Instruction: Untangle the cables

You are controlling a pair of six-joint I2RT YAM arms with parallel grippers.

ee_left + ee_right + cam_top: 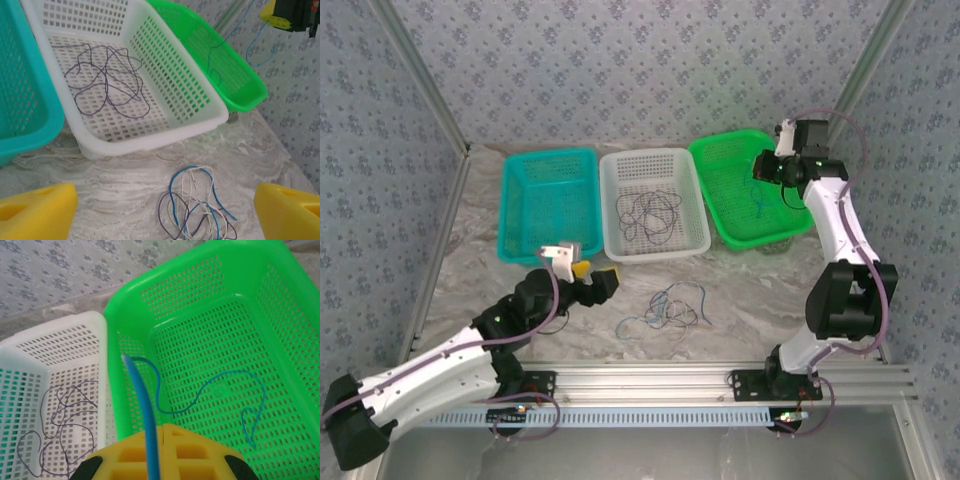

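Blue cable point(137, 392): a thin, limp blue wire, caught at its upper end in the right pincer point(159, 429); the rest trails down in loose curls into the green perforated plastic basket point(765, 238).
Right pincer: yellow fingers pressed together, pinching the blue cable, held over the green basket.
Tangled heap point(665, 308): thin blue, white and dark purple wires looped through one another, lying on the grey marbled surface point(740, 290) at 6 o'clock of the white perforated plastic basket point(658, 252), apart from it.
Left pincer point(592, 277): yellow fingers spread wide with nothing between them, at 9 o'clock of the tangled heap in the top view, near it and pointing towards it.
Dark purple cable point(650, 212): a thin wire in loose overlapping loops on the floor of the white basket.
Baskets: three side by side at the 12 o'clock end of the surface; the teal perforated plastic basket point(548, 155) sits at 9 o'clock of the white one and the green one at 3 o'clock.
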